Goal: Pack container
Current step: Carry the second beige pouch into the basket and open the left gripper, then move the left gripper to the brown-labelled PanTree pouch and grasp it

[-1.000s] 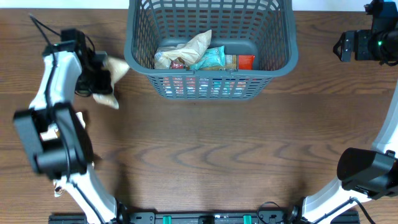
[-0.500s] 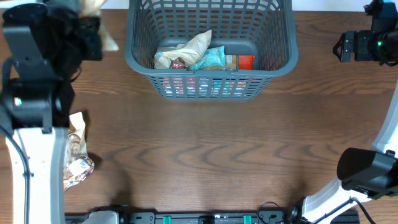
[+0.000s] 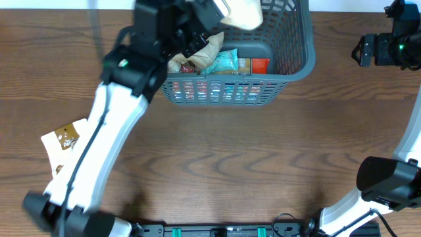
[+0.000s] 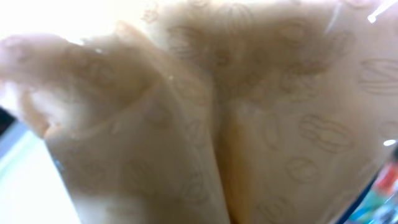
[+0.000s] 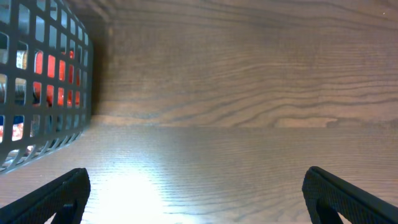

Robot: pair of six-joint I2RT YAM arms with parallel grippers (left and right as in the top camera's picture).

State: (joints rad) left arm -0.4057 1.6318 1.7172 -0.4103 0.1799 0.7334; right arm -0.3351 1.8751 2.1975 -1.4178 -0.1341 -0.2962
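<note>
The dark grey slotted container [image 3: 223,92] stands at the back middle of the table. It holds a beige packet [image 3: 205,49], a teal packet [image 3: 223,61] and a red packet [image 3: 260,65]. My left gripper [image 3: 214,14] is shut on a pale beige snack packet [image 3: 242,12] and holds it above the container's inside, near its back. That packet fills the left wrist view [image 4: 236,124], hiding the fingers. My right gripper [image 5: 199,199] is open and empty over bare table, right of the container [image 5: 37,93].
A white and gold snack packet [image 3: 62,139] lies on the table at the left, beside the left arm. The right arm [image 3: 388,49] sits at the far right edge.
My left arm swung from the table's far left to above the container, carrying the beige packet. The packet lying at the left is now uncovered. The right arm has not moved.
</note>
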